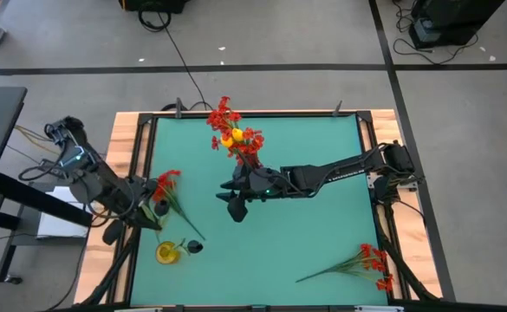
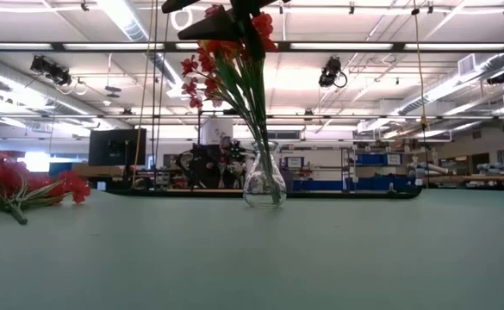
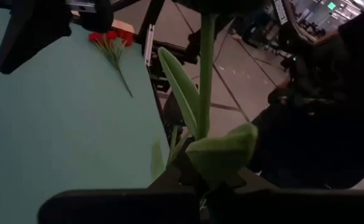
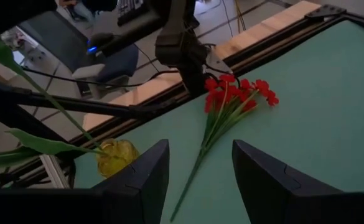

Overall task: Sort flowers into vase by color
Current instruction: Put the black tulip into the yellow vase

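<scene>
A clear glass vase (image 2: 264, 176) stands mid-table at the far side (image 1: 247, 160) and holds red sprigs with two yellow ones among them. My right gripper (image 1: 234, 201) hovers open beside the vase, level with the blossoms (image 2: 226, 17), nothing between its fingers (image 4: 200, 174). My left gripper (image 1: 158, 208) is near the table's left edge, shut on a green stem (image 3: 206, 180). A red sprig (image 1: 171, 184) lies flat on the mat just below it (image 4: 234, 93). A yellow glass vase sits near the near-left corner (image 4: 116, 155). Another red bunch (image 1: 366, 260) lies near-right. My left gripper pinches a green leafy stem (image 3: 201, 143) between its two fingers. The stem runs on past the fingers with a narrow leaf (image 3: 182, 87) beside it. Which flower it is I cannot tell.
A wooden rim (image 1: 123, 173) and a black frame border the green mat. Cables hang off the left side by the left arm. The mat between the vase and the near-right red bunch (image 3: 110, 40) shows open green surface. The room lies beyond the far edge.
</scene>
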You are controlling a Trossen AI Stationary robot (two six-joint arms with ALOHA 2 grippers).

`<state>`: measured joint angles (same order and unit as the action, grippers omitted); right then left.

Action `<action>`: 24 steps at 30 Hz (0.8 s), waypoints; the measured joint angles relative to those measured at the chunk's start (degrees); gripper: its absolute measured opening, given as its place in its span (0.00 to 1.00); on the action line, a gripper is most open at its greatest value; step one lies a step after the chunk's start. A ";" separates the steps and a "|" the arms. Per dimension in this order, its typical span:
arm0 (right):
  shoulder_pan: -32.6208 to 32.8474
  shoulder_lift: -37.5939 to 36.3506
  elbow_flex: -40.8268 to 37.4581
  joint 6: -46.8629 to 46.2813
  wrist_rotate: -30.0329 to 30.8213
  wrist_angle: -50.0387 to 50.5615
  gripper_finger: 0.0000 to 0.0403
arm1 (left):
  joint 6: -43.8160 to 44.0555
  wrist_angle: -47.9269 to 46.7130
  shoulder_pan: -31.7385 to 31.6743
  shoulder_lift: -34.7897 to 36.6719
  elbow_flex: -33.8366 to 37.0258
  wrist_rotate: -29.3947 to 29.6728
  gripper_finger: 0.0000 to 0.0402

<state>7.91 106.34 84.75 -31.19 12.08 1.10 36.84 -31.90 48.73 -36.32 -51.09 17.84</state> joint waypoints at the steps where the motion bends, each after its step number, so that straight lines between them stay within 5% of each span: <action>1: -0.15 0.00 0.00 -0.49 -0.02 -0.02 0.45 | -0.17 -0.06 0.10 0.00 0.00 0.16 0.01; 16: -0.23 0.00 0.00 -1.32 -1.25 -0.08 0.47 | -3.84 -5.31 1.73 -5.49 0.00 1.47 0.04; 24: -0.23 0.00 0.00 -1.24 -1.42 -0.04 0.52 | 3.37 -6.08 2.30 -9.80 0.00 1.38 0.18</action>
<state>7.68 106.34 84.75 -32.42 10.66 1.06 40.20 -37.98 51.03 -46.11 -51.09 19.22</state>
